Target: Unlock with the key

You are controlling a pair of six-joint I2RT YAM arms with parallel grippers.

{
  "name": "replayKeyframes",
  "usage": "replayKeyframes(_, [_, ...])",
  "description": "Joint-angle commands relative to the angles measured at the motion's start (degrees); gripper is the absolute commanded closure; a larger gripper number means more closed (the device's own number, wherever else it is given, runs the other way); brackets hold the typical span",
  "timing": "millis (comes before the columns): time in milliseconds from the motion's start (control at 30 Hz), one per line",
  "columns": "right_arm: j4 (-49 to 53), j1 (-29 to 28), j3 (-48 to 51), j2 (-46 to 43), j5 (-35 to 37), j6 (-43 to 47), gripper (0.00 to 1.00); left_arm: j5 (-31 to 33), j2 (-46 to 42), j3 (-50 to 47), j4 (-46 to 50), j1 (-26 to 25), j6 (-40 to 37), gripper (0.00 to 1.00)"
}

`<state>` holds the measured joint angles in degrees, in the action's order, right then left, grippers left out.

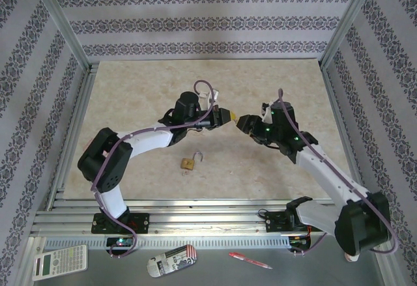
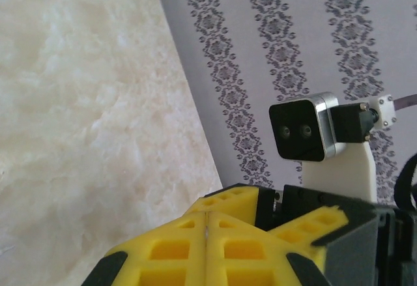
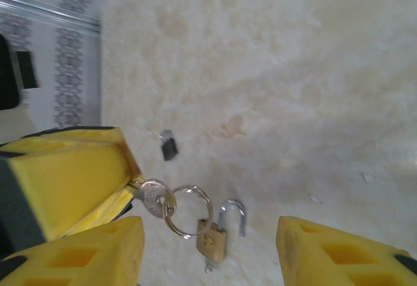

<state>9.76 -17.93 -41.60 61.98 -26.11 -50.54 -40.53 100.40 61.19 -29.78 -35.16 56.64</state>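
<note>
The tiny silvery-grey metal key (image 3: 153, 198) is pinched between the fully closed yellow foam-padded fingers of the left gripper (image 2: 205, 230). The blade is buried in the pads, and only the round bow and the thin wire split ring (image 3: 190, 211) threaded through it are exposed. The key is held in the air, higher than the small brass padlock with the silver shackle (image 1: 190, 162) and a little beyond it. The padlock is laid flat on the pale marbled table top (image 1: 130, 103). The right gripper (image 1: 242, 123) is set almost tip to tip with the left one, likewise raised beyond the padlock. Its jaws are parted wide with nothing between them, which is judged to be a hand-over of the key between the arms. Such a regrip would probably be meant to free the blade for the keyhole. A small black blocky object (image 3: 168, 145) is seen on the table beyond the padlock, well apart from it. Whether the shackle is latched cannot be told.
</note>
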Motion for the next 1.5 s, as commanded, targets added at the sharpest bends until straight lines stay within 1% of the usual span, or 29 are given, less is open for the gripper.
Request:
replayKeyframes(0, [-11.8, 1.3, 4.6, -3.4, -4.9, 0.2, 0.43, -2.9, -1.9, 0.4, -1.2, 1.4, -4.4, 1.0])
replayKeyframes(67, [-20.5, 2.1, 6.9, -3.2, -8.7, -2.1, 0.43, -3.4, -2.6, 1.0, 0.5, 1.6, -6.5, 1.0])
replayKeyframes(100, [-23.0, 2.3, 7.4, -2.8, -9.6, -2.7, 0.44, -3.3, -3.1, 1.2, 2.2, 1.6, -8.3, 1.0])
replayKeyframes(233, [-27.8, 1.9, 7.1, -0.5, -11.8, -2.1, 0.5, -3.7, -4.7, 1.6, 5.8, 1.6, -11.1, 1.0])
replayKeyframes(333, [-28.3, 0.9, 6.9, 0.6, -12.0, -0.1, 0.53, -4.2, -5.4, 1.1, 5.3, 1.8, -10.7, 1.0])
replayKeyframes(467, [-30.8, 0.5, 7.6, 2.6, -12.5, -1.0, 0.58, -3.9, -6.1, 0.6, 4.9, 1.8, -10.4, 1.0])
replayKeyframes(600, [-33.8, 0.1, 8.3, 4.1, -12.8, -2.2, 0.59, -4.1, -6.0, 0.5, 3.7, 1.8, -9.7, 1.0])
replayKeyframes(800, [-35.8, -0.1, 9.0, 5.1, -12.8, -3.4, 0.69, -4.2, -5.9, 0.2, 2.6, 1.8, -9.1, 1.0])
replayKeyframes(900, [-37.3, -0.4, 9.4, 5.7, -13.0, -4.2, 0.71, -4.1, -5.6, 0.2, 2.0, 1.8, -8.9, 1.0])
replayKeyframes(1067, [-39.5, -0.5, 10.1, 6.4, -13.6, -5.4, 0.8, -4.2, -5.2, -0.2, 0.1, 1.8, -8.1, 1.0])
replayKeyframes(1233, [-41.1, -0.6, 10.1, 6.8, -14.2, -6.4, 0.85, -4.5, -4.6, -0.9, -2.5, 1.8, -7.0, 1.0])
replayKeyframes(1333, [-43.2, -0.8, 10.2, 7.3, -15.8, -7.6, 0.88, -4.5, -4.2, -1.4, -4.0, 1.8, -6.7, 1.0])
replayKeyframes(1467, [-43.2, -0.9, 10.3, 7.0, -16.0, -7.9, 0.97, -4.2, -3.8, -2.0, -5.6, 1.8, -6.1, 1.0])
